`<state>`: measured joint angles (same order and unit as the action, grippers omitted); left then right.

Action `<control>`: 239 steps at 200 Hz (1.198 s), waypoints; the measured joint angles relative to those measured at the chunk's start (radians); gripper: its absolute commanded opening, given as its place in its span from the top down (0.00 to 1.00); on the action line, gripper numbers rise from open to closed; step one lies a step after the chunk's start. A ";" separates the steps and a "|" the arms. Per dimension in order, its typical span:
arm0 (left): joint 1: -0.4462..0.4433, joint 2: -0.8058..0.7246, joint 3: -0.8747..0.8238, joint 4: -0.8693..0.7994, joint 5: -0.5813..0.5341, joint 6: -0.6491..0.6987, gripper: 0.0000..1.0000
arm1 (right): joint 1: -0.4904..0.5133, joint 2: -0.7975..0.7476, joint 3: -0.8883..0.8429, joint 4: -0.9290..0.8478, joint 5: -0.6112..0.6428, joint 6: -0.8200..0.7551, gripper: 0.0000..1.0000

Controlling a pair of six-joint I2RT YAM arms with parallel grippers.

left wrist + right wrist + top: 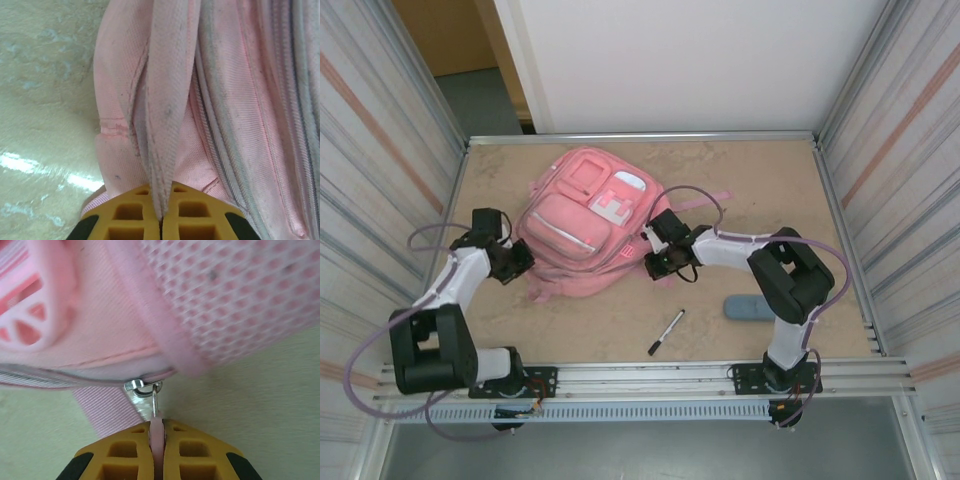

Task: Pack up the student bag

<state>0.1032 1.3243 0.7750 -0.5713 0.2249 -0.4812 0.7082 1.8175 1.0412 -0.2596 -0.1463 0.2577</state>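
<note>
The student bag, a large pink backpack with a white patch, lies flat at the back middle of the table. My left gripper is at the bag's lower left edge. In the left wrist view this gripper is shut on a pale pink fabric seam fold of the bag. My right gripper is at the bag's lower right edge. In the right wrist view it is shut on a pink zip pull tab, which hangs from a metal zip slider.
A white pen with black ends lies on the table in front of the bag, near the front rail. A blue-grey oblong object rests beside the right arm. A pink strap trails under the bag. Metal walls close in the table on both sides.
</note>
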 measured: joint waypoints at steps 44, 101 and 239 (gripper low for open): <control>0.002 0.059 0.020 0.022 0.100 0.035 1.00 | -0.079 0.030 0.031 -0.002 -0.003 -0.001 0.81; -0.073 -0.050 0.063 -0.037 0.085 0.074 0.58 | -0.127 -0.068 -0.045 -0.012 0.075 -0.007 0.58; -0.695 0.370 0.524 -0.196 -0.399 0.399 0.37 | -0.235 -0.671 -0.251 0.020 0.483 0.087 0.01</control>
<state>-0.5922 1.6947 1.2991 -0.7670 -0.1741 -0.0818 0.4736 1.1461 0.7906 -0.2398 0.3370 0.3450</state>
